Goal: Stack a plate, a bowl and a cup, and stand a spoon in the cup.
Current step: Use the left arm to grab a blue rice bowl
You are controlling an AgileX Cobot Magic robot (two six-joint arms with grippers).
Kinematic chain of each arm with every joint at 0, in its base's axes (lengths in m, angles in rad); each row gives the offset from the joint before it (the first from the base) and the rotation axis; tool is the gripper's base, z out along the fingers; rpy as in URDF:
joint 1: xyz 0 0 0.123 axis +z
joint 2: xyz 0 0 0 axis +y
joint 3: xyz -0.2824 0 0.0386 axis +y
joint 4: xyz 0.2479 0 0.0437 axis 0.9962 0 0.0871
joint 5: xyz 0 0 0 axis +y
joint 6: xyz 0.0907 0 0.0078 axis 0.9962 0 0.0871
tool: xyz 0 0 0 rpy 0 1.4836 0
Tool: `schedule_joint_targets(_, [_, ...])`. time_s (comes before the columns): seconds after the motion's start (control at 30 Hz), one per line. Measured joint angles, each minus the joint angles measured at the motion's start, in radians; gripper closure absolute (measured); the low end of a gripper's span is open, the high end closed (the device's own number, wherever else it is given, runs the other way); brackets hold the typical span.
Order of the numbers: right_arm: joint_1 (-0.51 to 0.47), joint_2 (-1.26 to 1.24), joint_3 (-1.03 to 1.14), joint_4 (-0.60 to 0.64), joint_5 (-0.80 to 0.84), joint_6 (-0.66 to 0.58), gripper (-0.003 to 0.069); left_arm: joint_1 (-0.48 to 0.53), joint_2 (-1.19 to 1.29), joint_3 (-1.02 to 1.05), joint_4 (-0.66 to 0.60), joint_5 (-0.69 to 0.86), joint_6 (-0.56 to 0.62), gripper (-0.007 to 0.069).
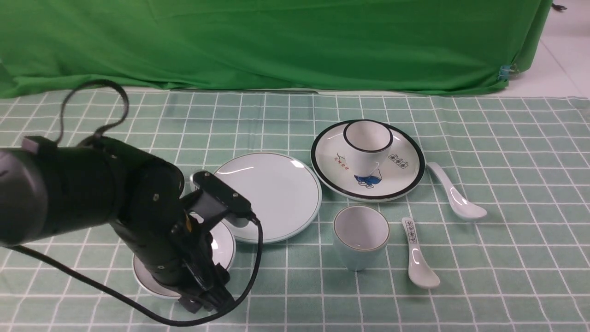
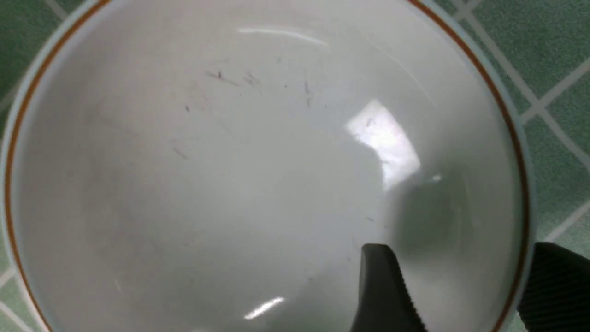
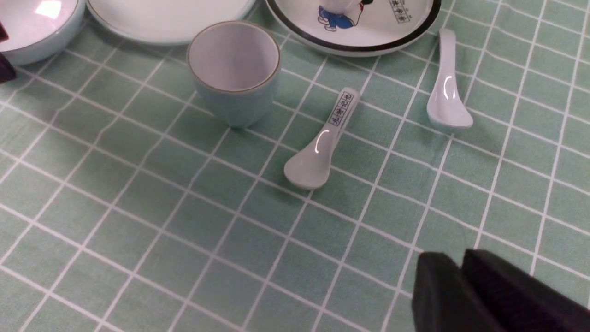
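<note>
Left arm is working, right arm is idle. The left gripper point(image 2: 461, 258) is lowered over the bowl point(image 1: 225, 244), which sits on the checked cloth point(image 1: 507, 276) at the near left, just in front of the plate point(image 1: 269, 196) and not yet on it. In the left wrist view one finger point(image 2: 382, 290) is inside the bowl and the other is outside its rim. The jaws straddle the wall with a gap showing, so they appear parted and not yet clamped, though the close view leaves some doubt. Straddling the wall suits a rim pinch for lifting the bowl onto the plate.

The right gripper point(image 3: 461, 265) hovers over bare cloth, fingers pressed together and holding nothing, well apart from the tableware.

Count:
- Plates: two, the plain plate and a black-rimmed picture plate point(image 1: 410, 177).
- Cups: two, the pale cup point(image 1: 361, 235) upright near the plate and a black-rimmed cup point(image 1: 368, 143) on the picture plate.
- Spoons: two, the plain spoon point(image 1: 454, 193) and a lettered spoon point(image 1: 417, 253).
- Bowls: one.

Nothing is stacked on the plain plate yet.
</note>
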Motion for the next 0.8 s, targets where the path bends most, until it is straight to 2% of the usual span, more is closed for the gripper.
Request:
schedule_joint_targets(0.07, [0.0, 0.0, 0.0, 0.0, 0.002, 0.0, 0.0552, 0.0, 0.009, 0.0, 0.016, -0.006, -0.001, 0.024])
schedule_joint_targets(0.17, [0.0, 0.0, 0.0, 0.0, 0.018, -0.004, 0.055, 0.0, 0.027, 0.0, 0.037, -0.013, -0.006, 0.0284])
schedule_joint_targets(0.23, [0.0, 0.0, 0.0, 0.0, 0.028, -0.011, 0.055, 0.0, 0.033, 0.0, 0.032, -0.014, -0.007, 0.0335])
schedule_joint_targets(0.27, [0.0, 0.0, 0.0, 0.0, 0.036, -0.017, 0.0546, 0.0, 0.034, 0.0, 0.008, -0.014, -0.003, 0.0398])
schedule_joint_targets(0.3, [0.0, 0.0, 0.0, 0.0, 0.036, -0.017, 0.0546, 0.0, 0.034, -0.001, 0.006, -0.014, 0.0, 0.0414])
schedule_joint_targets(0.37, [0.0, 0.0, 0.0, 0.0, 0.04, -0.019, 0.0543, 0.0, 0.031, -0.009, -0.015, -0.03, 0.021, 0.0526])
schedule_joint_targets(0.43, [0.0, 0.0, 0.0, 0.0, 0.044, -0.019, 0.0542, 0.001, 0.025, -0.015, -0.019, -0.026, 0.036, 0.0557])
schedule_joint_targets(0.8, [0.0, 0.0, 0.0, 0.0, 0.043, -0.019, 0.053, -0.064, -0.112, -0.073, -0.063, 0.128, 0.022, 0.0603])
